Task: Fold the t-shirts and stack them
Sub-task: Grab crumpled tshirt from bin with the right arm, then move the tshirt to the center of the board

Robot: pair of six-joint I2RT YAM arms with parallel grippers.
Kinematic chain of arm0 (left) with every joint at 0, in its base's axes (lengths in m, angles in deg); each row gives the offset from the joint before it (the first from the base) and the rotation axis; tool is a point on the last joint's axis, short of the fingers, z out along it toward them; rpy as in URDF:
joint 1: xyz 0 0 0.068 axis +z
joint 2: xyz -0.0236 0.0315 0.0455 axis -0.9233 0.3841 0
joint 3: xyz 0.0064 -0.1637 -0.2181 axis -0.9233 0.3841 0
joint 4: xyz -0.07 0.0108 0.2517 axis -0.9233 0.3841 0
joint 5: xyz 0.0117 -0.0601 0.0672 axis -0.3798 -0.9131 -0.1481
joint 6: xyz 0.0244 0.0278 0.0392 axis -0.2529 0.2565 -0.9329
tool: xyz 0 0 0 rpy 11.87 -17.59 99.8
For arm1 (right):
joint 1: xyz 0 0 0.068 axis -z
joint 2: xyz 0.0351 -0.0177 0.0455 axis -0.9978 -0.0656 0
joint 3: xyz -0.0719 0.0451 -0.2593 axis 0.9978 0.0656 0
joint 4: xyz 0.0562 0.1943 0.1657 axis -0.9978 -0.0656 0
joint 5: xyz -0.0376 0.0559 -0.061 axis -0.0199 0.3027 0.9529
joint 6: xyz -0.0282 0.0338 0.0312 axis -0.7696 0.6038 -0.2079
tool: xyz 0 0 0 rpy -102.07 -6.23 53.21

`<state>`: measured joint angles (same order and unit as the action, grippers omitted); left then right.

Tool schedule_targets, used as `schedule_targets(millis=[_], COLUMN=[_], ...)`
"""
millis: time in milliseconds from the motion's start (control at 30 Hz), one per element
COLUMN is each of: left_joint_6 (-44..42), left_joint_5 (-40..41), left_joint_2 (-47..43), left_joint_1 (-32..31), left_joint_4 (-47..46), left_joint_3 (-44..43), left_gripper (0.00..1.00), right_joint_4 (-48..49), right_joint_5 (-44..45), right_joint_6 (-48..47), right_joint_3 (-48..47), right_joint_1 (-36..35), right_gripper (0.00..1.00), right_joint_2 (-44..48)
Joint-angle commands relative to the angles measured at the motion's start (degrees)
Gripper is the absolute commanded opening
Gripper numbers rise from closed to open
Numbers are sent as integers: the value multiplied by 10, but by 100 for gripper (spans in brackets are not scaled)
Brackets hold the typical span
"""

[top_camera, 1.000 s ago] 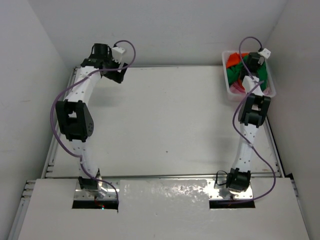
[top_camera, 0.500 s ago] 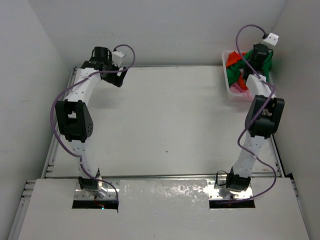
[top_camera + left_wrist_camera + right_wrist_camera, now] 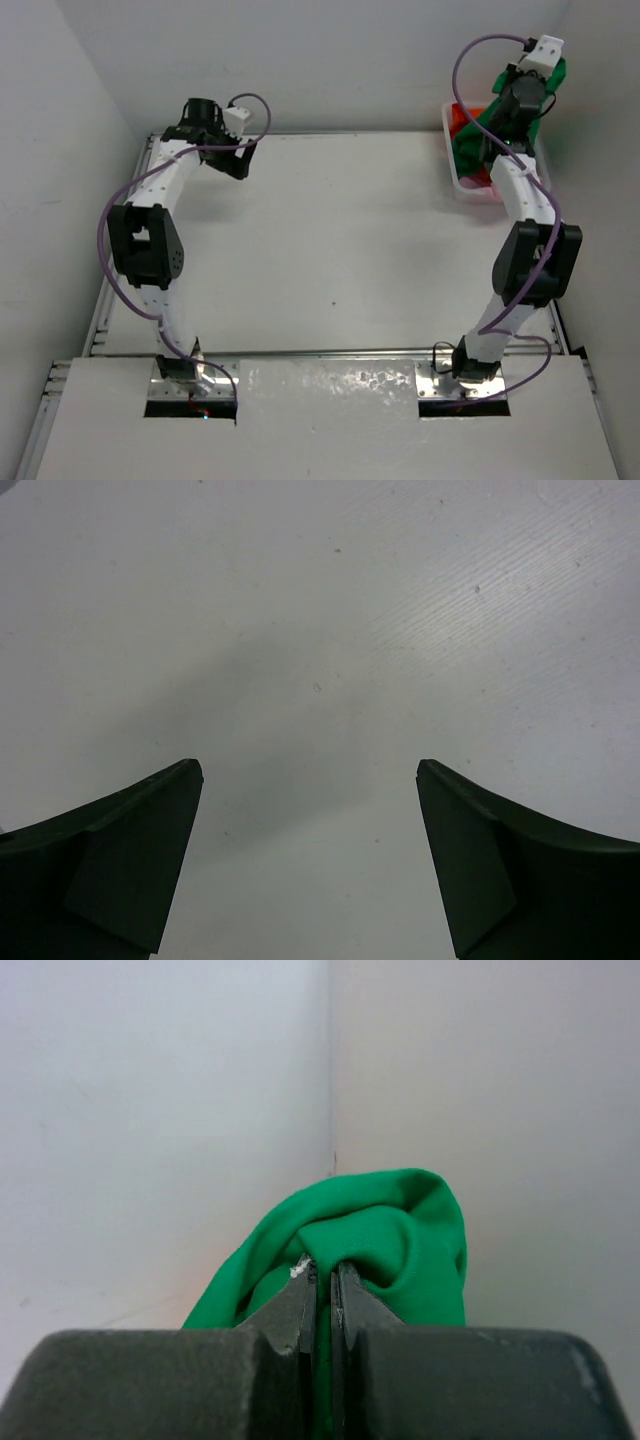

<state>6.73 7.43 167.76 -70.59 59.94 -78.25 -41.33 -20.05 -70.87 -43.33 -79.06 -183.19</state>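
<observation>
My right gripper (image 3: pixel 532 88) is raised high over the white lattice basket (image 3: pixel 449 150) at the table's back right corner. It is shut on a bunched fold of the green t-shirt (image 3: pixel 468 148), which trails from the jaws down into the basket. In the right wrist view the fingertips (image 3: pixel 323 1268) pinch the green cloth (image 3: pixel 400 1240) against the white walls. An orange t-shirt (image 3: pixel 464 113) shows at the basket's back left. A reddish-pink bit of cloth (image 3: pixel 480 181) lies at its front. My left gripper (image 3: pixel 240 165) hovers at the back left, open (image 3: pixel 310 770) over bare table.
White walls close in the table (image 3: pixel 340 240) on the left, back and right. The basket sits tight against the right wall. Purple cables loop from both wrists. A metal rail runs along the table's near edge, by the arm bases.
My right arm has risen out of the basket, straightening upward and drawing the green t-shirt up with it. The left arm has barely shifted.
</observation>
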Motion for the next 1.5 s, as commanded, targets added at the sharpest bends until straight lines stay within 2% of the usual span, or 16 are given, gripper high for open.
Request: schedule_targets(millis=[0,200,300,400,667,767,900,933,967,1067,1133,1200,1233,1267,1400,1467], left_joint_6=[16,46,74,91,157,194,176,166,153,146,143,137,128,121,68,18], left_joint_5=[-25,-29,-42,-74,-68,-84,-42,-36,-33,-35,-32,-26,-27,-28,-9,47], left_joint_2=[-36,-28,-33,-48,-111,-142,-202,-215,-228,-278,-305,-319,-321,-323,-304,-257], left_joint_1=[-2,-2,-2,-2,28,96,128,128,128,128,128,128,128,126,79,6], left_joint_4=[-25,-47,-63,-74,-103,-114,-115,-115,-117,-124,-126,-122,-116,-115,-109,-96], left_joint_3=[1,-22,-23,-18,5,16,52,64,76,131,165,184,189,196,228,216], left_gripper=[87,87,87,87,87,87,87,87,87,87,87,87,87,87,85,85], right_joint_4=[58,-25,-63,-62,20,37,15,-32,-60,-166,-263,-382,-489,-520,-481,-467], right_joint_5=[-30,-154,-226,-285,-404,-427,-467,-489,-502,-568,-576,-533,-519,-489,-407,-374], right_joint_6=[-49,-44,-14,58,330,450,463,451,432,362,316,252,228,185,137,133], right_joint_3=[-67,-233,-353,-387,-300,-213,-92,-86,-85,-135,-166,-249,-277,-287,-114,-20], right_joint_1=[-12,-26,-27,-28,-29,-51,-167,-189,-209,-253,-255,-255,-256,-259,-264,-263], right_gripper=[0,0,0,0,0,0,0,0,3,40,98,99,99,99,99,99], right_joint_2=[75,108,108,128,204,212,173,154,130,3,-107,-198,-214,-215,-56,-1])
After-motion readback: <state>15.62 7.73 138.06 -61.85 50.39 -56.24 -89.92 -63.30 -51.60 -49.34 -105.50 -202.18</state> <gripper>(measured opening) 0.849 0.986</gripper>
